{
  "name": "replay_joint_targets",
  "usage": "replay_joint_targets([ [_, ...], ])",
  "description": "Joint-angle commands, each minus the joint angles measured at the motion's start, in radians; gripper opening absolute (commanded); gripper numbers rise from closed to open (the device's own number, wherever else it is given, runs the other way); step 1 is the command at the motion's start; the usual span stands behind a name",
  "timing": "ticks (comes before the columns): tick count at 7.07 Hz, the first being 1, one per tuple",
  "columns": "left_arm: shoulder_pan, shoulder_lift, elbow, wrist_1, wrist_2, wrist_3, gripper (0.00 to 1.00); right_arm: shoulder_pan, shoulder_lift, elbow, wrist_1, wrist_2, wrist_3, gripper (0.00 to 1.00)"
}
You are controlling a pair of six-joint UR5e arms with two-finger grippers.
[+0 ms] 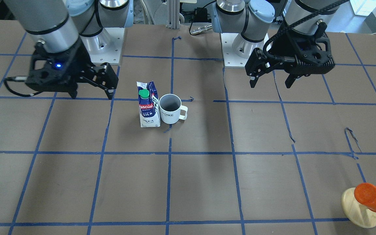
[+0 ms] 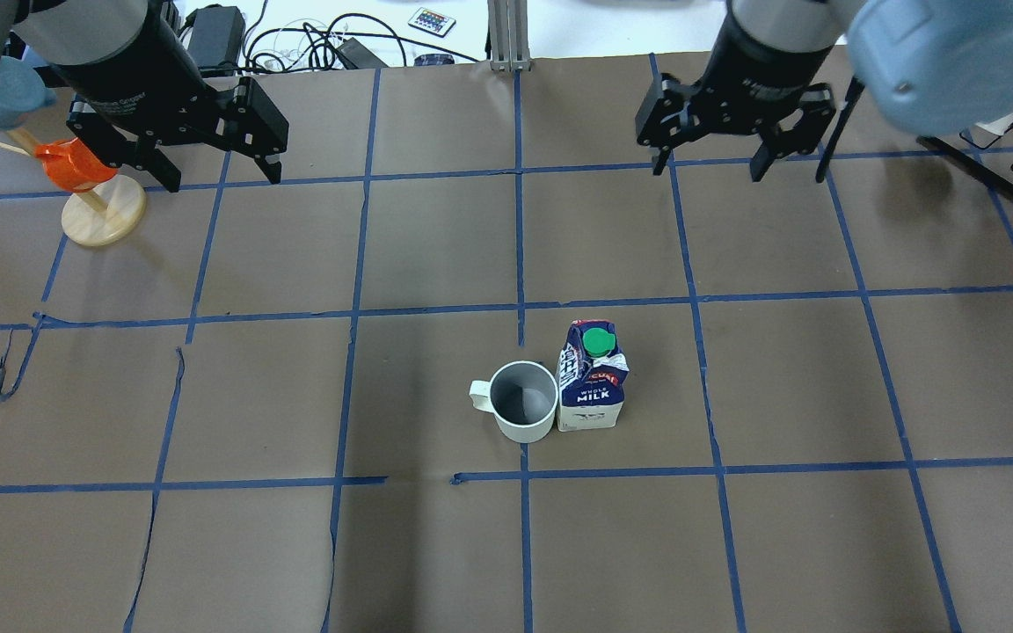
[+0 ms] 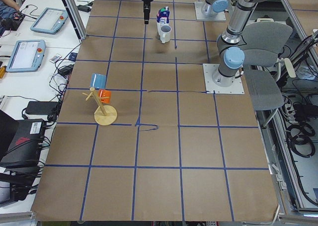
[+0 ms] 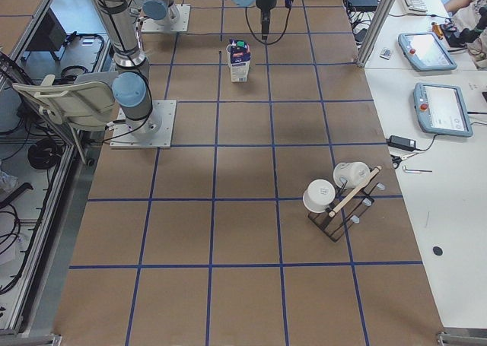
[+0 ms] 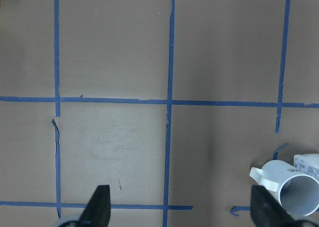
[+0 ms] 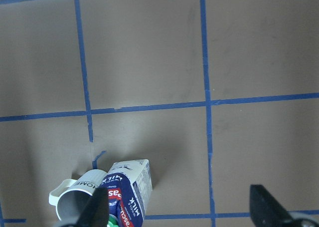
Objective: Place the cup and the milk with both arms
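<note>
Cup [image 2: 522,402] and milk [image 2: 593,380] stand upright, side by side, on the surface [image 2: 295,545]; left jaws and right jaws hang wide above it

My count: one white HOME mug [image 2: 522,402]; one Pascual milk carton [image 2: 593,378]; two grippers of mine, left gripper [image 2: 223,180], right gripper [image 2: 711,170]; one wooden stand [image 3: 105,117] with one orange cup [image 3: 104,93], one blue cup [image 3: 98,80]; one black rack [image 4: 327,223] with two white cups [image 4: 318,195]; two teach pendants [image 3: 24,54]
</note>
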Motion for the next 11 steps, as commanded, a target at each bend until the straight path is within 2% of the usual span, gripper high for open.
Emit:
replay_joint_targets([
  [1,0.0,0.001,0.0,0.0,0.0,0.0,1.0,-0.039,-0.006,-0.05,0.043,-0.005,-0.06,1.0],
  [3,0.0,0.001,-0.001,-0.002,0.0,0.0,1.0,-0.008,-0.037,-0.047,0.033,-0.014,-0.064,1.0],
  [4,0.0,0.001,0.0,-0.002,0.0,0.0,1.0,0.044,-0.032,-0.047,0.029,-0.054,-0.098,1.0],
  [7,0.0,0.001,0.0,0.0,0.0,0.0,1.0,0.025,-0.026,-0.044,0.026,-0.043,-0.167,1.0],
  [11,0.0,0.001,0.0,0.0,0.0,0.0,1.0,0.018,-0.035,-0.041,0.039,-0.045,-0.156,1.0],
])
